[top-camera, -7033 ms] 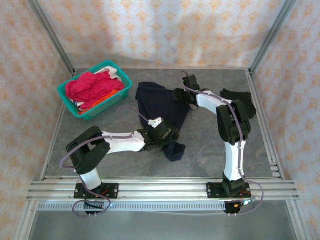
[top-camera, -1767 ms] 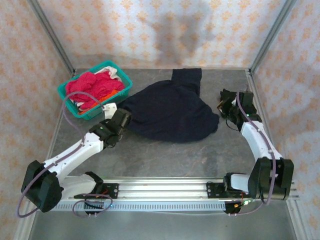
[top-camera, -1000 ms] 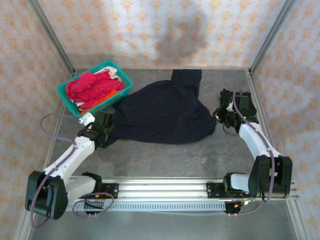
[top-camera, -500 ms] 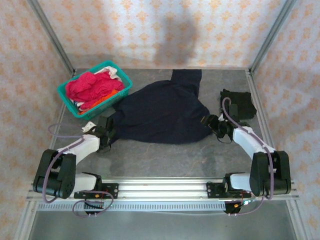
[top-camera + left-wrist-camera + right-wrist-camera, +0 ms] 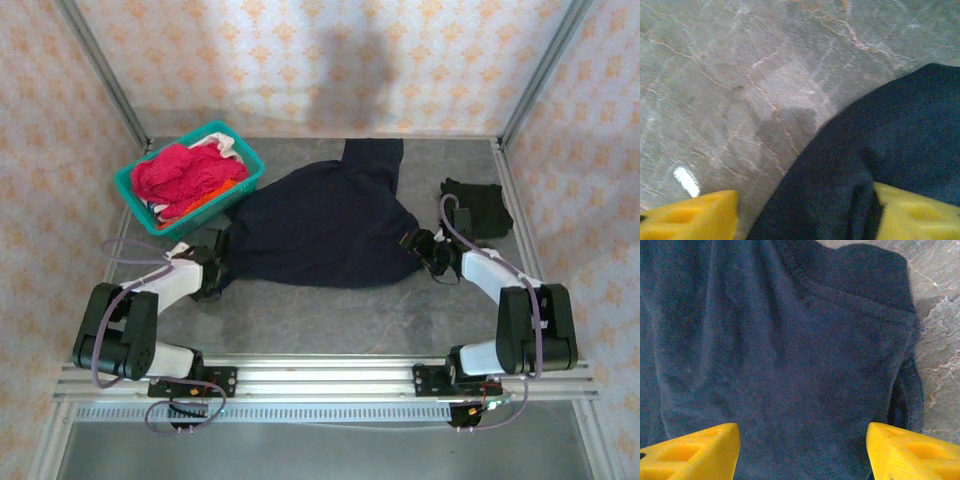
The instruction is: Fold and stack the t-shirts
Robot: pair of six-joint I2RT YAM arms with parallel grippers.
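A large dark navy t-shirt lies spread across the middle of the table, one sleeve pointing to the back. My left gripper sits low at its near-left corner. In the left wrist view the left gripper is open; the navy cloth bunches against the right yellow finger, and the left finger rests over bare table. My right gripper is at the shirt's near-right corner. In the right wrist view the right gripper stands open over the cloth. A black t-shirt lies folded at the right.
A teal basket at the back left holds magenta-red, orange and white shirts. Metal frame posts stand at the back corners, and rails run along the near edge. Bare grey tabletop stretches in front of the navy shirt.
The right gripper left the black shirt, moved left to the navy shirt's near-right corner and began closing. The left arm drew back and its gripper settled at the near-left corner, jaws narrowing.
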